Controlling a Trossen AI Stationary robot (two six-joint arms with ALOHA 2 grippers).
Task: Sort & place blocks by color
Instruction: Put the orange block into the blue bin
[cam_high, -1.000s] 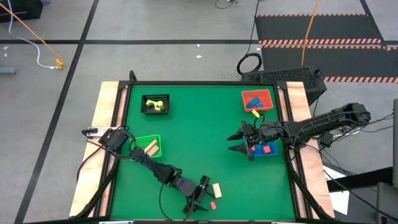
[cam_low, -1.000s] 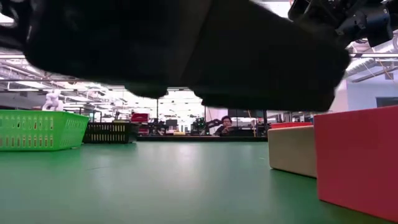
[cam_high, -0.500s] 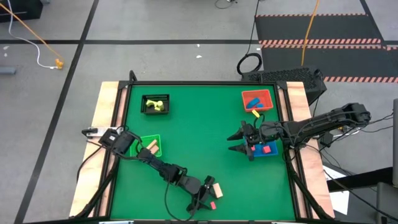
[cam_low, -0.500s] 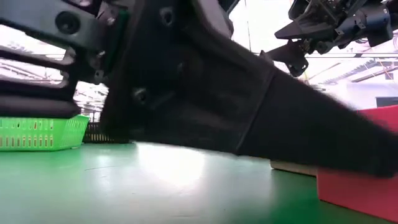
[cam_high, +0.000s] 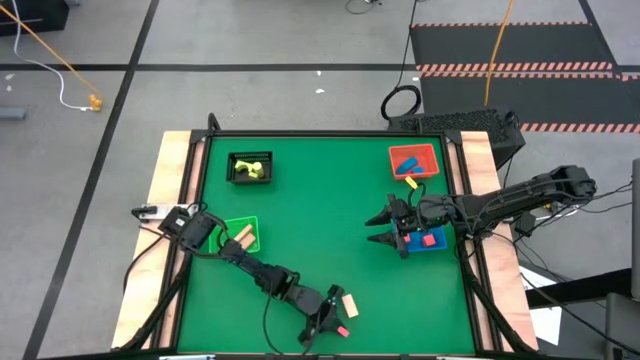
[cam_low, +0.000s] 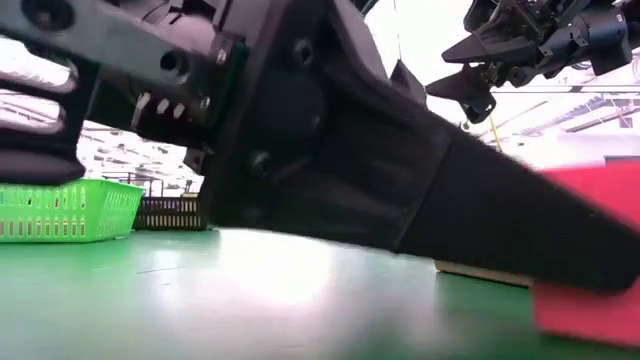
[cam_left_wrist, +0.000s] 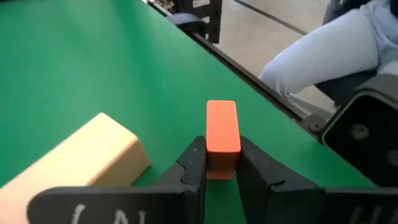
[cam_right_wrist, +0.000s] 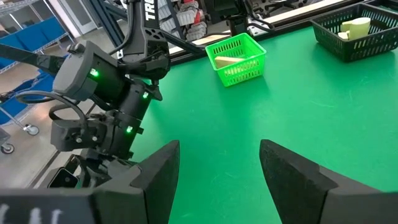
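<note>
- The red block (cam_left_wrist: 222, 138) lay on the green bench (cam_high: 320, 200) at its near edge, set between the two fingertips of the left tool (cam_left_wrist: 222, 167); in the left wrist view the dark fingers flanked both long sides of the block, close to it or touching, and whether they pressed it could not be told.
- A cream block (cam_left_wrist: 81, 158) lay just beside the red block, on the bench, outside the fingers; from above it showed as a tan bar (cam_high: 349, 303) next to the left tool (cam_high: 330, 318).
- In the low view the red block (cam_low: 590, 300) sat close to the camera, half hidden behind the dark finger crossing the picture.
- Against the high picture of a second before, the left tool had come down a little, staying close by the tan bar and the red block; since half a second before it had hardly shifted.
- The left arm reached from the bench's left edge past the green bin (cam_high: 239, 233) diagonally toward the near edge, its wrist angled low.
- The right tool (cam_high: 382, 228) hung above the bench beside the blue bin (cam_high: 432, 241), its fingers (cam_right_wrist: 292, 174) spread wide with nothing between them, in the same place as in both earlier high pictures.
- Other blocks lay in the black bin (cam_high: 250, 167), the green bin, the red bin (cam_high: 414, 161) and the blue bin.
</note>
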